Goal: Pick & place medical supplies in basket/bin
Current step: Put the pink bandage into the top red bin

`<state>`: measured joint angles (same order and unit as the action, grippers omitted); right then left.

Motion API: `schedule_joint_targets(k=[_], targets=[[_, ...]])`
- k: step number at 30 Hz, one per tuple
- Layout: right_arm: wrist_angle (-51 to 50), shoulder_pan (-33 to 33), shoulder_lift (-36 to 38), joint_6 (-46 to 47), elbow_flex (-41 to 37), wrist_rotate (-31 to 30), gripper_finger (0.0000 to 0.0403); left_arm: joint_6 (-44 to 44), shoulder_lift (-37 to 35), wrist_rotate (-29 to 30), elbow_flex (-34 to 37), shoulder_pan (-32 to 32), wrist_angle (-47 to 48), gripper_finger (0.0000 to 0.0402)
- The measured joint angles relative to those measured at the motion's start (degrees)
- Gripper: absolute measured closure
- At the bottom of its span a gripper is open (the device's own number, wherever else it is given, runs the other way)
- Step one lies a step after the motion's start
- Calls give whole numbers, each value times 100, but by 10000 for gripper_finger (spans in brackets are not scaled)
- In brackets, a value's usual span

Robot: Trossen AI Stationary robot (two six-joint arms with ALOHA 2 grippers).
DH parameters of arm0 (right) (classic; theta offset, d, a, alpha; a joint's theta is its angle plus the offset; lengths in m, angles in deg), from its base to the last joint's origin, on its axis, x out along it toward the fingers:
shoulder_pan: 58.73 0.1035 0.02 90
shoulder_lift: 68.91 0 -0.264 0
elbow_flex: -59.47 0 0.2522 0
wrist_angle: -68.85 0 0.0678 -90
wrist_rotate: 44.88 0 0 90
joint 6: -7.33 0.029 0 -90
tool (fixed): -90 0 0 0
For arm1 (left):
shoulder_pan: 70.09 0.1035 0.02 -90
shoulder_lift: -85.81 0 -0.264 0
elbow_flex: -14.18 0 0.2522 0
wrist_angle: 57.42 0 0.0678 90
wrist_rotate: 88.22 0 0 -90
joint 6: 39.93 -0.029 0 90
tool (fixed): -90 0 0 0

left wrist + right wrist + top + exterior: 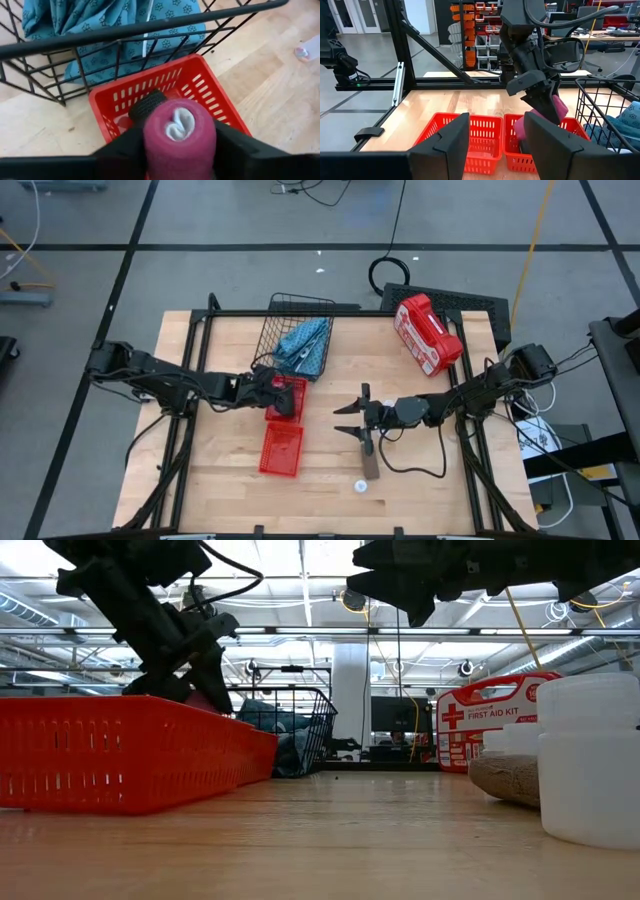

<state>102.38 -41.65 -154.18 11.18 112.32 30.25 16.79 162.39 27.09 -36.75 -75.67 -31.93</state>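
Wooden tabletop [220,480] carries two red bins; the left gripper [180,150] pinches a pink bandage roll [180,131] above the red bin next to the wire basket, apparently for dropping. Right gripper [352,420] waits with fingers apart beside.

Robotics lab / workshop. Wooden desk [330,430] in black metal frame [435,55], 2 arms mounted at sides. Grey floor w/ dark tape lines [300,247], loose cables [392,270]. Room behind: glass doors [355,15], shelving w/ orange + white parts bins [475,25], office chairs [590,10], ceiling strip lights, exposed pipes [300,632].
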Motion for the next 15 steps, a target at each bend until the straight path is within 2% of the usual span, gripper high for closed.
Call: schedule_joint_targets(k=[3, 7, 15], targets=[[1, 0, 0, -1, 0, 0, 228, 82, 0, -70, 0, 0, 1, 159], [0, 0, 0, -2, 0, 0, 229, 23, 0, -141, 0, 0, 2, 112], [1, 0, 0, -2, 0, 0, 226, -258, -64, -149, 0, 9, -33, 73]])
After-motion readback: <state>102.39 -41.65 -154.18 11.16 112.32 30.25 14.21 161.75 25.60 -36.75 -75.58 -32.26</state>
